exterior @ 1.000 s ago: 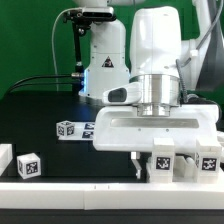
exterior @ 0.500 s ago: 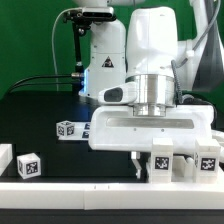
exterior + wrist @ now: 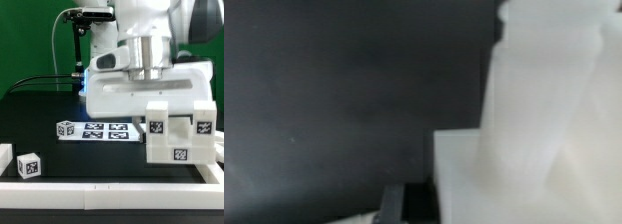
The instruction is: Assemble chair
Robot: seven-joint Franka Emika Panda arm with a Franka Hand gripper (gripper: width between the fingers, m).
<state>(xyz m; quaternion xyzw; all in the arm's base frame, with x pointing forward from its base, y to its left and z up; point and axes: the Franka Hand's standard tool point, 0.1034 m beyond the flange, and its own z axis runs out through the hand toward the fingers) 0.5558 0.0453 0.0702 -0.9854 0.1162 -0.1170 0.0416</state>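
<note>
The chair (image 3: 181, 132), a blocky white assembly with square black-and-white tags, hangs at the exterior view's right, lifted off the black table. My gripper (image 3: 158, 112) sits right above and behind it under the broad white hand, and its fingers are mostly hidden by the white parts. The chair rose together with the hand, so the jaws are shut on it. In the wrist view the chair (image 3: 535, 120) fills one side as a blurred white post and block. One dark finger (image 3: 397, 205) shows beside it.
The marker board (image 3: 110, 131) lies mid-table with a small white tagged cube (image 3: 66, 128) at its end. A white tagged block (image 3: 29, 166) and a plain white piece (image 3: 4, 158) sit at the exterior view's front left. A white rail (image 3: 100, 195) borders the front.
The arm has risen and shifted, carrying the chair up from the table's front right. The marker board, partly hidden by the hand before, now shows more fully.
</note>
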